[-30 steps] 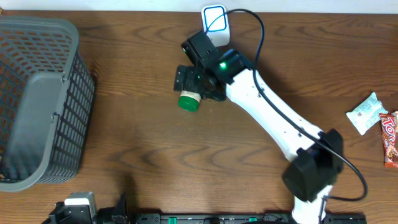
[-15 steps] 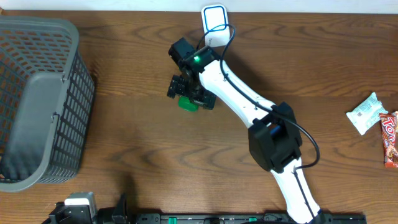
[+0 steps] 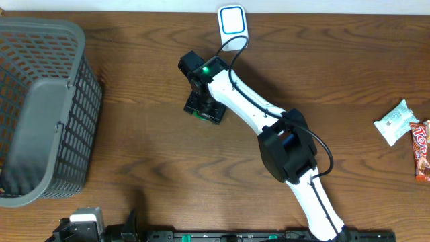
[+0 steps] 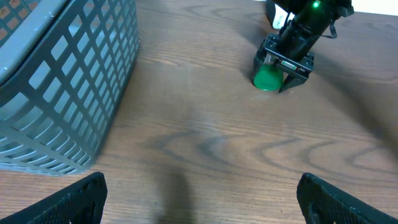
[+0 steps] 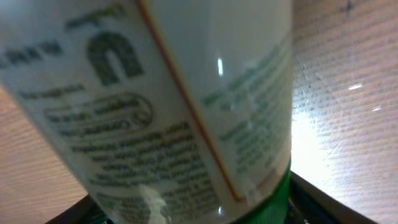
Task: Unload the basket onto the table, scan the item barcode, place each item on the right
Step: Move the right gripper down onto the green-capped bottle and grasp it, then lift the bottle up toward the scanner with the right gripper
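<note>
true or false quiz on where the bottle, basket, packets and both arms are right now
The right gripper is down over the green-capped bottle. True.
The bottle is inside the basket. False: it is on the bare table, well apart from the basket.
The left gripper has its fingers spread open. True.
The basket is at the right edge of the overhead view. False: it is at the left edge.
A white packet and a red packet lie at the right edge. True.
</note>
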